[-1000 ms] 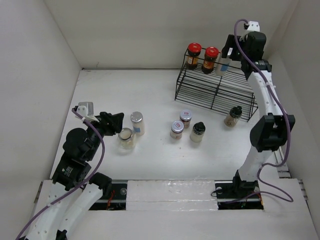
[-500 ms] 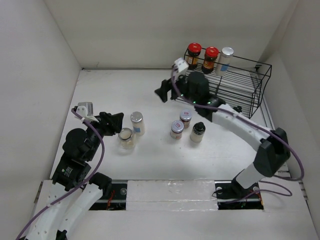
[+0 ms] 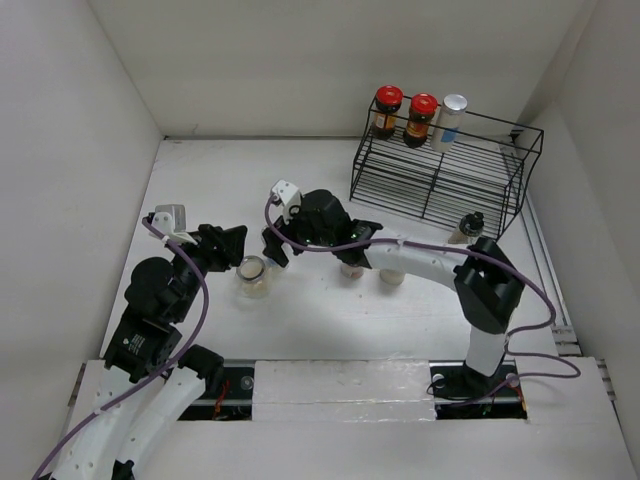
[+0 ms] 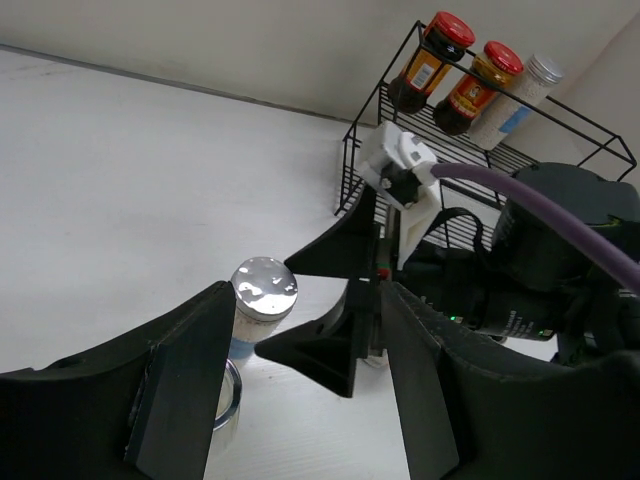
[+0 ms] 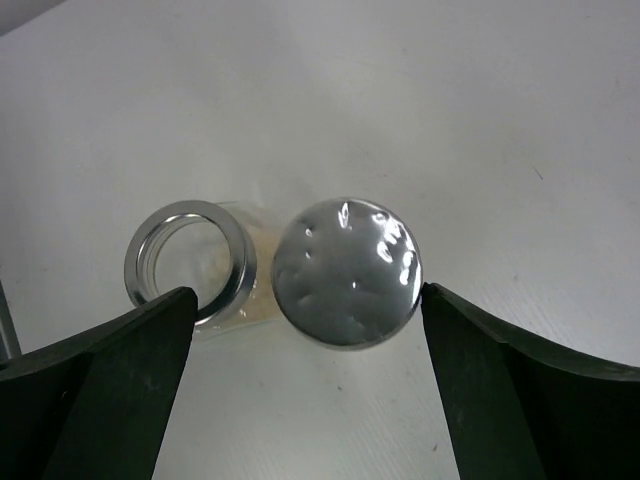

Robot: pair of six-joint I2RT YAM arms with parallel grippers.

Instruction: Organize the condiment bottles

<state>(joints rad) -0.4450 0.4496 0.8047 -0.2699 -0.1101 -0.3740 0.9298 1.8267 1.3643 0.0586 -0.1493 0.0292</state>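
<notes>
A pale condiment bottle with a dimpled silver lid stands upright left of the table's centre. My right gripper hangs open over it, one finger on each side, the right one close to the lid's rim. From the left wrist, the same bottle shows between those black fingers. Beside it is a jar with an open ring lid. My left gripper hovers just left of both, fingers apart, holding nothing. Two red-lidded bottles and a silver-lidded one stand on the rack's top shelf.
The black wire rack fills the back right. A black-capped jar stands at its front right corner. My right arm stretches across the middle and partly covers two more jars. White walls close in three sides.
My right arm has swung from the rack's top shelf, leaving a silver-lidded bottle there, across to the left over the silver-lidded bottle. The left arm has not moved.
</notes>
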